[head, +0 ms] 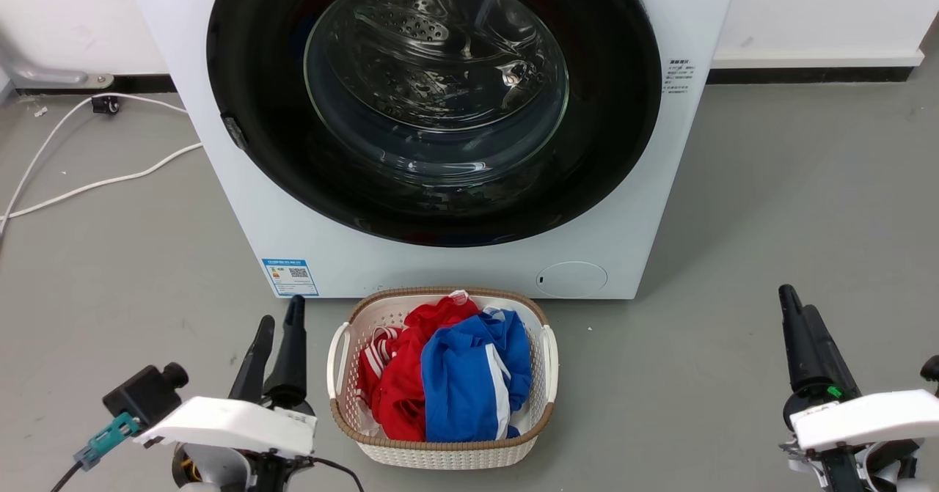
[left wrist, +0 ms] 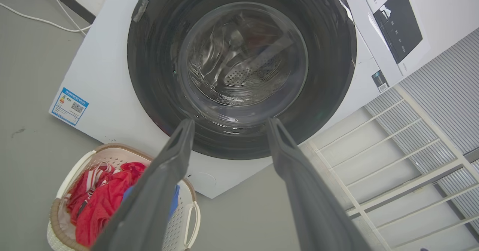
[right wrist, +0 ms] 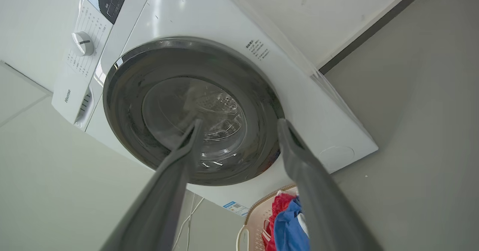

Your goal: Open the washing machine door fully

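The white washing machine (head: 220, 206) stands straight ahead, and its round glossy black washing machine door (head: 623, 111) lies flat against the front, shut. Through the door's clear glass bowl (head: 436, 74) I see the perforated steel drum. A small grey fitting (head: 235, 133) sits on the door's left rim. My left gripper (head: 280, 312) is open at the lower left, well short of the machine. My right gripper (head: 796, 305) hangs at the lower right, also apart from it. The left wrist view shows the door (left wrist: 149, 75) beyond spread fingers (left wrist: 179, 150); in the right wrist view the door (right wrist: 123, 105) likewise appears between spread fingers (right wrist: 299, 150).
A wicker-rimmed white basket (head: 352, 411) of red and blue clothes sits on the grey floor just in front of the machine, between my arms. A white cable (head: 88, 184) trails across the floor at the left. A pale rack (left wrist: 393, 161) stands to the machine's right.
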